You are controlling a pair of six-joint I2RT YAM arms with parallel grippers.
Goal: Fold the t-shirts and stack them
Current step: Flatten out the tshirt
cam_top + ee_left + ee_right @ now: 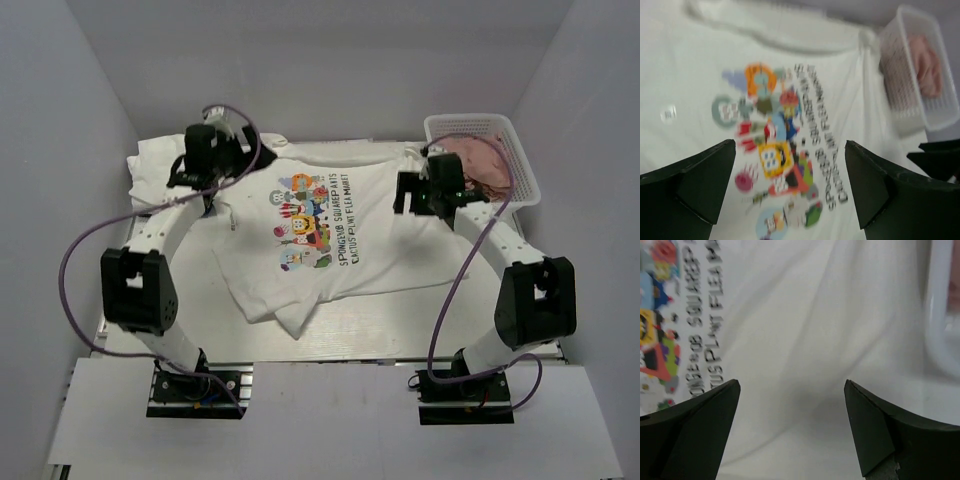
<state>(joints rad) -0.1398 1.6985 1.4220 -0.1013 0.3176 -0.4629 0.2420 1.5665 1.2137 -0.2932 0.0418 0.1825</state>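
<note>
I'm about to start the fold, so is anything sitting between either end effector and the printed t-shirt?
Nothing visible. The left end effector and right end effector are both open above the printed t-shirt, with only bare fabric below their fingers. The white basket sits off at the shirt's right edge.

The printed t-shirt (330, 235) lies spread, print up, on the bench, with another white t-shirt (165, 165) beside it at the back left.

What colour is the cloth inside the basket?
Pink. The cloth shows best in the top external view.
</note>
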